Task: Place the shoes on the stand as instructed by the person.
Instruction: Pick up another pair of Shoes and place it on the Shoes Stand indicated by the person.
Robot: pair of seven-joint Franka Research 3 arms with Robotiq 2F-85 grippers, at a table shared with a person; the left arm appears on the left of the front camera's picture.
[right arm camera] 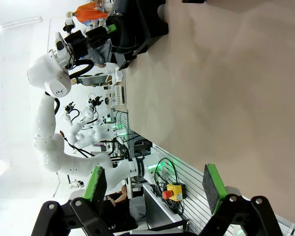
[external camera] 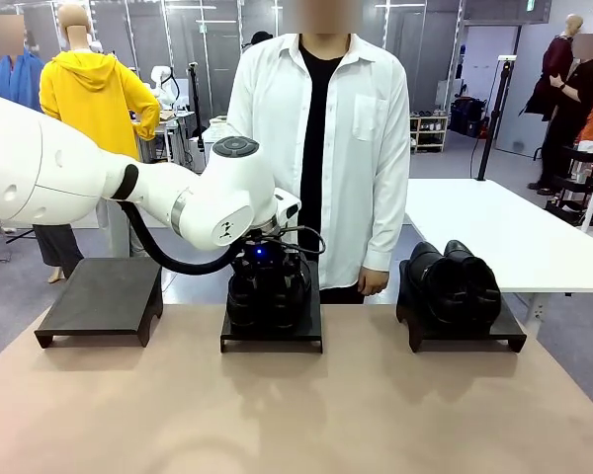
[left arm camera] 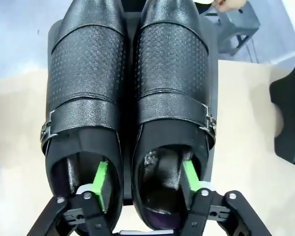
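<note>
One pair of glossy black shoes (external camera: 269,286) (left arm camera: 128,83) rests side by side on the middle stand (external camera: 272,343). My left gripper (external camera: 267,265) (left arm camera: 145,182) hovers over their heels, open, with one green pad dipped into each shoe's opening and the two inner walls between the pads. A second pair of shoes (external camera: 455,281) lies on the right stand (external camera: 466,338). The person (external camera: 316,148) stands behind the middle stand, arms down. My right gripper (right arm camera: 155,184) is open and holds nothing, hanging above bare tabletop.
The left stand (external camera: 99,296) carries nothing. The brown table (external camera: 296,415) has free room in front of all three stands. A white table (external camera: 494,237) stands behind on the right. The right wrist view shows the middle stand with its shoes (right arm camera: 137,24) far off.
</note>
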